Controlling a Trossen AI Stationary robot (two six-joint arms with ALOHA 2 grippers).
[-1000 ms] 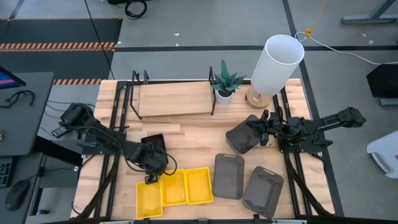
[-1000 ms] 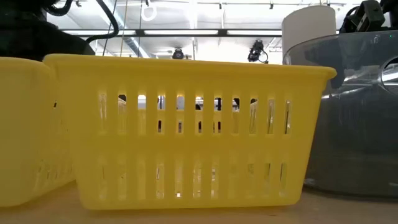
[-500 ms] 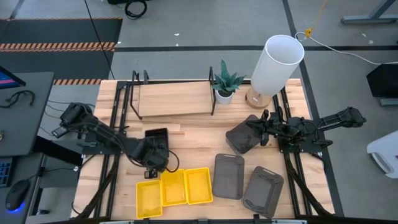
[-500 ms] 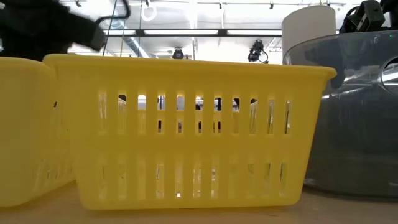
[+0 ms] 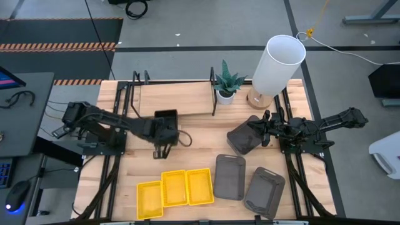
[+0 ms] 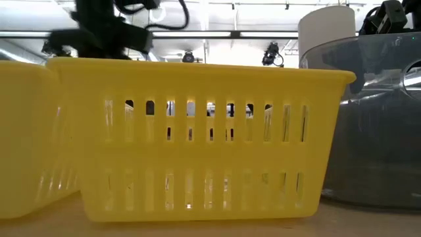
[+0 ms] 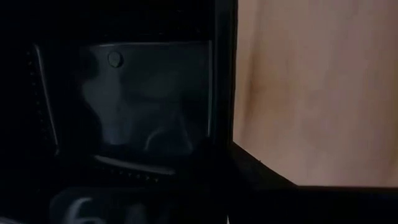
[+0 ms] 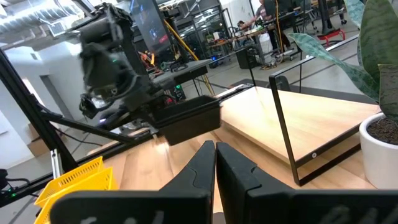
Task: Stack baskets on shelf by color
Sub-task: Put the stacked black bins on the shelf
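Observation:
My left gripper [image 5: 164, 129] is shut on a small black basket [image 5: 166, 117], carried in the air at the near edge of the shelf [image 5: 178, 99]; it shows high up in the low view [image 6: 99, 34]. Three yellow baskets [image 5: 175, 189] sit side by side near the table's near edge. Two dark grey baskets [image 5: 230, 176] [image 5: 264, 191] lie flat to their right. My right gripper [image 5: 265, 127] is shut at the rim of a third, tilted dark grey basket [image 5: 244, 139]. Other black baskets are not in view. My left gripper holds the black basket by its near rim [image 5: 164, 124], coming from above. The basket is lifted clear and roughly level. In the left wrist view its inside [image 7: 149, 99] fills the left part of the picture, and the fingers do not show. My right gripper comes level from the table's right side, its fingers [image 8: 214, 163] closed together at the right rim [image 5: 259, 127] of the tilted dark grey basket. The contact itself is hidden below the fingers. The basket slants down to the left.
A white plant pot with a green plant [image 5: 226, 87] stands at the shelf's right end. A tall white cylinder on a wooden base [image 5: 275, 65] stands behind my right gripper. Bare wood lies between the shelf and the yellow baskets [image 5: 200, 140].
My left gripper has carried the black basket up from beside the yellow baskets toward the table's far edge and somewhat right, to the shelf's near edge, staying shut on it. In the low view it has moved rightward along the top. My right arm has kept still.

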